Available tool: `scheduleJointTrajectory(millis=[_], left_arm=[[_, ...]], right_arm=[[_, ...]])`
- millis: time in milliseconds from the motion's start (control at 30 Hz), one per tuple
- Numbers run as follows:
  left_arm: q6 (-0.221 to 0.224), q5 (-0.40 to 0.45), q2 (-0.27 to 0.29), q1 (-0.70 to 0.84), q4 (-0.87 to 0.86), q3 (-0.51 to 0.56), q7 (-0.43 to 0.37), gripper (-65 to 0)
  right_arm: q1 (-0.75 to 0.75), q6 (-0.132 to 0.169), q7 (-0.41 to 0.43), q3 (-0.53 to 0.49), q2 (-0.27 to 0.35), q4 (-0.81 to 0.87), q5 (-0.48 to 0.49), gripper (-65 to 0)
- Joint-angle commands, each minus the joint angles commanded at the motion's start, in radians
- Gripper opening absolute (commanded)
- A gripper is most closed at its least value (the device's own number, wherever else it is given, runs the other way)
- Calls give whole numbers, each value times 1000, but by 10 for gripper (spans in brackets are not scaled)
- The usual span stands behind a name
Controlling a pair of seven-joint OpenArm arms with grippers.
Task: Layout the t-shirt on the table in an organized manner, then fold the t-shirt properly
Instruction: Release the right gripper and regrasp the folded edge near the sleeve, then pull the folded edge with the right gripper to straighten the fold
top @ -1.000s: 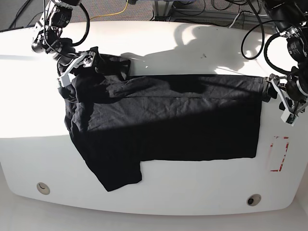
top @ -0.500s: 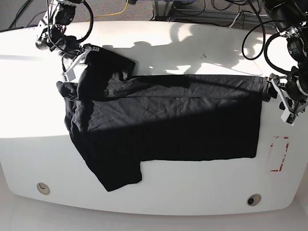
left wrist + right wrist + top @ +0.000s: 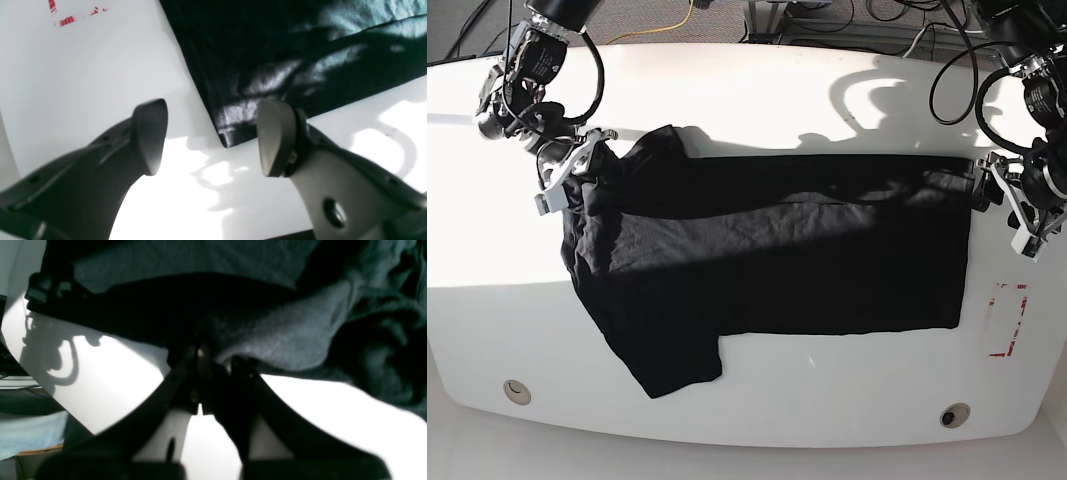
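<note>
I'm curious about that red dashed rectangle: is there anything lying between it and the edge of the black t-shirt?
No. The base view shows only bare white table between the red dashed rectangle and the t-shirt; the left wrist view agrees.

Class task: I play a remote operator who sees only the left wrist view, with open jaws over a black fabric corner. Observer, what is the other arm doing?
Observer: The right gripper is shut on the t-shirt, pinching a fold of fabric at the far end.
Operator: Is the whole shirt flat?
Observer: No. The base view shows it bunched near the right gripper, with one sleeve hanging toward the table's near edge.
Operator: I see a bit of red. What is it?
Observer: A red dashed rectangle, just past the shirt's straight edge and nearer than the left gripper.
</note>
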Motion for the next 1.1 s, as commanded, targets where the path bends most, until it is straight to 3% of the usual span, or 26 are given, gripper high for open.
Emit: scheduleJointTrajectory(millis=[500,600,700,1000,1100], left_arm=[[0,2,0,0,0,3,0,-253],[0,2,0,2,0,3,0,-253],[0,2,0,2,0,3,0,-253],[0,2,0,15,0,6,0,-253],[0,2,0,15,0,6,0,-253]], right_arm=[[244,0,0,0,0,-299,-5,-648],[279,0,0,0,0,-333,-5,-620],[296,0,3,0,0,-341,-6,-525],[301,0,3,0,32,-341,-6,-86],[296,0,3,0,64,-339,-6,0]])
